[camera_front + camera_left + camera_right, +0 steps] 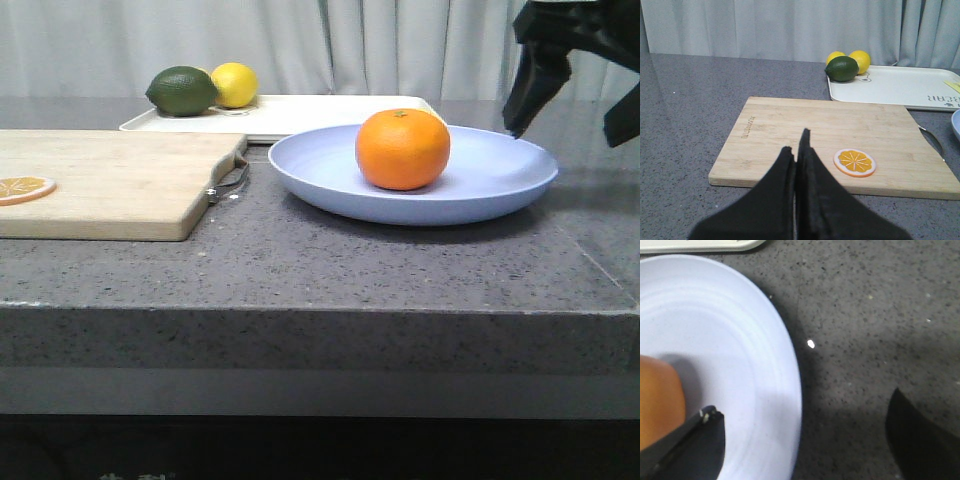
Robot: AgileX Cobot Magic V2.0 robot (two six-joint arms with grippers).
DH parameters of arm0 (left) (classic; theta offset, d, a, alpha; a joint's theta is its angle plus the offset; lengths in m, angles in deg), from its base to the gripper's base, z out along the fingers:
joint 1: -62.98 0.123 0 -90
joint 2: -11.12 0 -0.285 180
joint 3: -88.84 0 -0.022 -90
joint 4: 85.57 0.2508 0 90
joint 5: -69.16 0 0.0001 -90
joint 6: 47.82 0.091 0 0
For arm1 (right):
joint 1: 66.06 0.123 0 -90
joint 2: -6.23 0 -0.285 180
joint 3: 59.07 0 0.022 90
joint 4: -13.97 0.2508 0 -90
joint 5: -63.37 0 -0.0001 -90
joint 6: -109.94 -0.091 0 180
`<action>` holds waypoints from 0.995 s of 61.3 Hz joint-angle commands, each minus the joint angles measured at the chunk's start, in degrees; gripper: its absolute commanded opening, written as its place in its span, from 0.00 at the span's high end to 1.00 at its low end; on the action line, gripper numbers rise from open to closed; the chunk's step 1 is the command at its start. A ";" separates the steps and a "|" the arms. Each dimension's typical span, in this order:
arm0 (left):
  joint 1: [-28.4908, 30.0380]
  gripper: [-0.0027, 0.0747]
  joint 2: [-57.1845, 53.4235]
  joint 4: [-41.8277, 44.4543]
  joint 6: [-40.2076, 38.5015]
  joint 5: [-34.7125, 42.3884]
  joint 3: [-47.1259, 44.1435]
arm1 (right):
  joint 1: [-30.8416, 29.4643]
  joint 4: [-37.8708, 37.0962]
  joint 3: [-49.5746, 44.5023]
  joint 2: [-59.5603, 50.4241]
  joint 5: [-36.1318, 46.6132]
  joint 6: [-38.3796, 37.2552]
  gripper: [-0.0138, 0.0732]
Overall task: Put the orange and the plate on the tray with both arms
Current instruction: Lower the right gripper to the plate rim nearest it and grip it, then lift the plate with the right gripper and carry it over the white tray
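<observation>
The orange sits in the pale lavender-blue plate on the grey counter, just in front of the cream-white tray. My right gripper is open above the plate's right rim. In the right wrist view the right gripper has one finger over the plate near the orange and the other over the counter, with the rim between them. My left gripper is shut and empty over the near edge of the cutting board; it is out of the front view.
A wooden cutting board with a metal handle lies at the left, with a dried orange slice on it. A green avocado and yellow lemon rest on the tray's far left corner. A curtain hangs behind.
</observation>
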 commanded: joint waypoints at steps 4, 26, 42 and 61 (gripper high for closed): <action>0.13 0.99 0.73 0.23 -0.46 4.85 1.40 | 0.09 1.85 4.70 2.23 1.23 0.09 0.09; 0.13 0.99 0.73 0.23 -0.36 4.85 1.40 | 0.09 2.69 5.25 5.49 0.49 0.09 0.47; 0.13 0.99 0.73 0.23 -0.36 4.85 1.40 | 0.09 5.71 5.25 5.43 0.19 0.09 0.93; 0.13 0.99 0.73 0.23 -0.36 4.85 1.40 | 0.02 6.29 13.13 5.51 -7.96 0.09 0.92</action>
